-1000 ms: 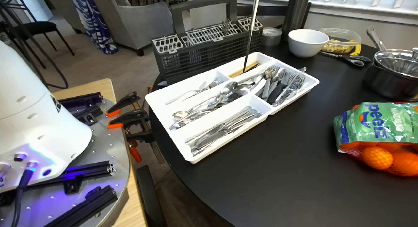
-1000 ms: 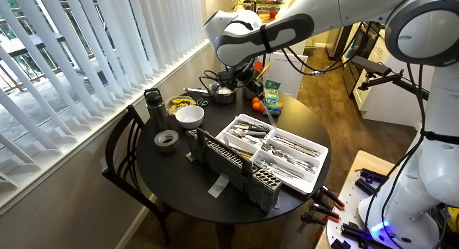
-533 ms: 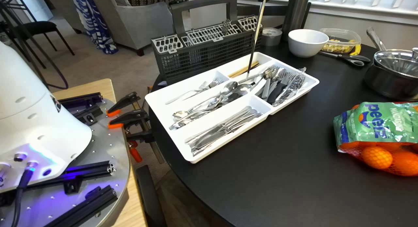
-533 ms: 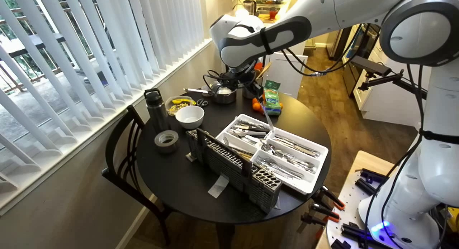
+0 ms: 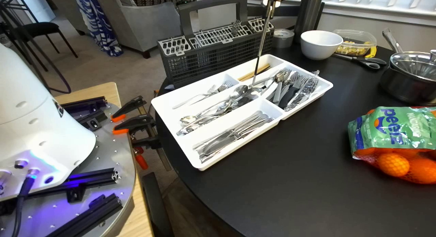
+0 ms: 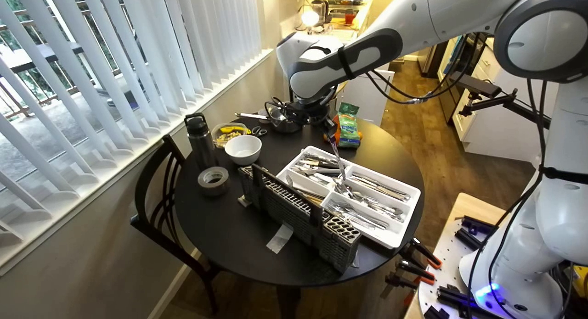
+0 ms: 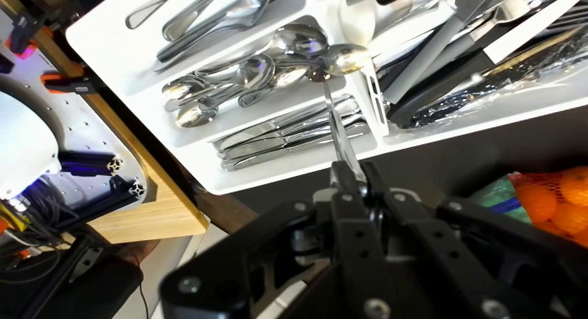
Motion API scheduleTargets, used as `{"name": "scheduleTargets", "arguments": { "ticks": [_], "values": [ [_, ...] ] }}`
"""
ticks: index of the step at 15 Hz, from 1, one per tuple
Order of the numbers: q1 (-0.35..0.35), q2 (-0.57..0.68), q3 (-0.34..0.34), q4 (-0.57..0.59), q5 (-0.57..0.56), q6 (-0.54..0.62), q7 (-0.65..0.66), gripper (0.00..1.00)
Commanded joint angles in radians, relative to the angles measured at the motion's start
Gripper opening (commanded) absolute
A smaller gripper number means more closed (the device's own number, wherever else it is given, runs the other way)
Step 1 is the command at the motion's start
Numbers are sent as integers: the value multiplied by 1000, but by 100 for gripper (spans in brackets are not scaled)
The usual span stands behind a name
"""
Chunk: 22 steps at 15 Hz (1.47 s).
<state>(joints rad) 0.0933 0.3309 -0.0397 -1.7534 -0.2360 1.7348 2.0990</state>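
Note:
My gripper (image 7: 359, 174) is shut on a long silver knife (image 7: 340, 131), pinching it near one end; the free end points down. In both exterior views the gripper (image 5: 271, 1) hangs over a white cutlery tray (image 5: 170, 99), and the knife (image 6: 338, 157) slants down from it. The knife's lower tip is at the end of the spoons (image 7: 257, 71) in the middle compartment; whether it touches them I cannot tell. Beside them lie table knives (image 7: 285, 135) on one side and forks (image 5: 221, 88) on the other. A further compartment holds mixed utensils (image 7: 436, 57).
A dark grey cutlery basket (image 5: 211, 56) stands right behind the tray. Farther along the round black table are a tape roll (image 6: 213, 181), a bottle (image 6: 200, 142), a white bowl (image 5: 320, 46), a pot (image 5: 405, 80) and a bag of mandarins (image 5: 395, 128).
The gripper has come down into sight at the top of an exterior view. With it the knife has lowered and its tip has come down towards the spoon compartment.

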Motion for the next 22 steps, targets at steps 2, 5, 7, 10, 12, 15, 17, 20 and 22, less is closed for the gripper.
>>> {"name": "scheduleTargets", "arguments": {
  "ticks": [2,5,7,10,12,15,17,20,22],
  "values": [
    [6,-108,-8,-91,-28,-15,18,2],
    [6,-114,-9,-85,-75,-59,29,2],
    [2,-105,-9,-81,-88,-91,31,2],
    [-7,-90,-12,-103,-72,-122,28,2],
    [-9,-99,-13,-133,-74,-92,26,2],
    [-8,-71,-12,-103,-68,-113,5,8],
    [-8,-71,-12,-103,-68,-113,5,2],
    [5,-113,-3,-171,-56,-227,21,2],
    [4,-116,5,-169,-24,-346,9,2]
  ]
}}
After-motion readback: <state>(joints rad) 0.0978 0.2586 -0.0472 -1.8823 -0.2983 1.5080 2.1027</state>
